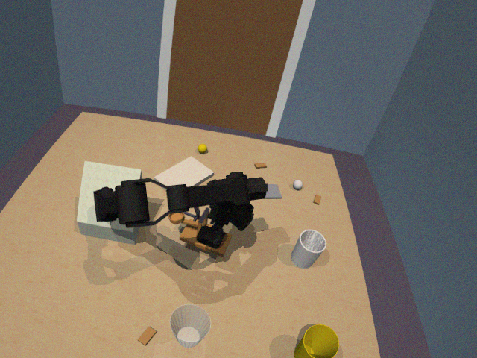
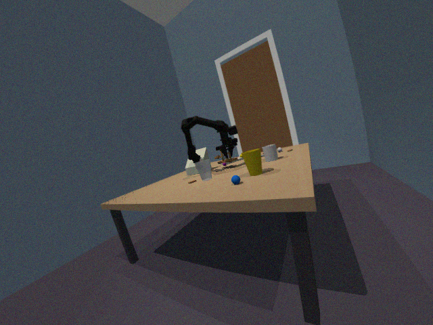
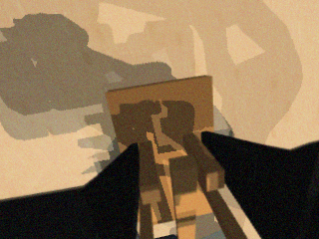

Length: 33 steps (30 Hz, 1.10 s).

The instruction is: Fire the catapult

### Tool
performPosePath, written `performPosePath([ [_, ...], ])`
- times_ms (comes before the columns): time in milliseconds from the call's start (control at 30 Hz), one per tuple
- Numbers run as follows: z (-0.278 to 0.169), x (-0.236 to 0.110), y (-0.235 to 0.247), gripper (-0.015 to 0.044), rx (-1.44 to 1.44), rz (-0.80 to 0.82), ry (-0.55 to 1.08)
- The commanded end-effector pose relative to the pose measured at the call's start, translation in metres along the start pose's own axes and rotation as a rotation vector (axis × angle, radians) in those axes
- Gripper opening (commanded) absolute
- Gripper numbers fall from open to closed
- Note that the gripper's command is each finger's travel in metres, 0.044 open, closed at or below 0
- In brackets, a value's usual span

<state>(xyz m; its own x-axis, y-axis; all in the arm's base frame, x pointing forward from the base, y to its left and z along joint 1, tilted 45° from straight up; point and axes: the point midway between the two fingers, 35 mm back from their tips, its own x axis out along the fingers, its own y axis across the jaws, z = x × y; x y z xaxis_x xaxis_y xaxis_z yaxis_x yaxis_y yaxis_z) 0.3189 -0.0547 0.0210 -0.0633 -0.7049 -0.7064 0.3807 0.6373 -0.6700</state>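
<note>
My gripper (image 1: 225,230) (image 2: 228,156) (image 3: 169,142) is shut on the catapult's wooden frame, with a finger on each side. The brown catapult (image 1: 206,240) (image 2: 229,161) (image 3: 159,90) appears a little above the table, its shadow set apart from it. Its round cup (image 1: 176,217) points left in the top view and looks empty. A pale ribbed cup (image 1: 189,325) (image 2: 205,170) and a grey-white cylindrical mug (image 1: 307,252) (image 2: 270,153) stand upright. A small purple ball (image 2: 224,164) shows just below the catapult in the exterior view; the top view does not show it.
A yellow cup (image 1: 320,341) (image 2: 253,162), a blue ball (image 2: 235,179), a white ball (image 1: 297,184) and a yellow ball (image 1: 202,148) are around. A pale green box (image 1: 109,173) is left; a cream slab (image 1: 185,170) and grey slab (image 1: 275,191) lie behind the catapult.
</note>
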Motion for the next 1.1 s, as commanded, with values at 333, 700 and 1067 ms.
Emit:
performPosePath([
  [333,0.002,-0.002,0.019,0.0,-0.268,0.006,-0.003],
  [700,0.003,0.012,0.02,0.0,-0.268,0.007,-0.003],
  [1067,0.003,0.03,0.021,0.0,-0.268,0.006,-0.004],
])
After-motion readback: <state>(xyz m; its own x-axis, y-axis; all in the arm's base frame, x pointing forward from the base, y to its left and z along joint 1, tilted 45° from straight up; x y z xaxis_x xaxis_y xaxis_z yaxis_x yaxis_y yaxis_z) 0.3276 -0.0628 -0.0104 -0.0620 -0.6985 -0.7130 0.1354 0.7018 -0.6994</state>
